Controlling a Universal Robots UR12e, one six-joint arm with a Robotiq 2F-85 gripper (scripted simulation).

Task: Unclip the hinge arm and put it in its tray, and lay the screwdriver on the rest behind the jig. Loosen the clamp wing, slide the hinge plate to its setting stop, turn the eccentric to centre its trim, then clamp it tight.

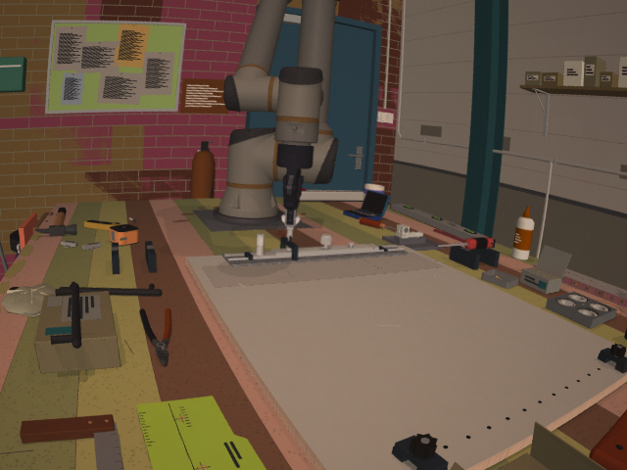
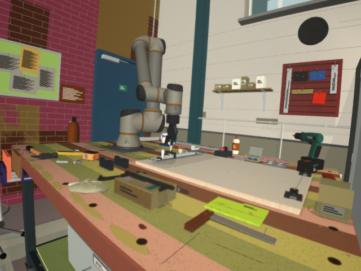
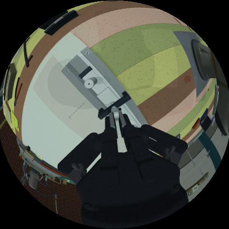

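Observation:
The clamp wing is a pale upright blade on a dark cross bar over the jig rail. My gripper points straight down on it and its fingers are closed on the wing's two faces. The grey hinge plate lies on the rail to the left, with a white cylindrical knob standing on it. A second white knob stands right of the gripper. The screwdriver with a red handle lies on a dark rest behind the jig's right end. A small white part sits on a grey tray.
The jig lies along the far edge of a large pale board. The arm's base stands just behind it. A glue bottle, small boxes and a cup tray line the right. Pliers, a cardboard box and hand tools fill the left.

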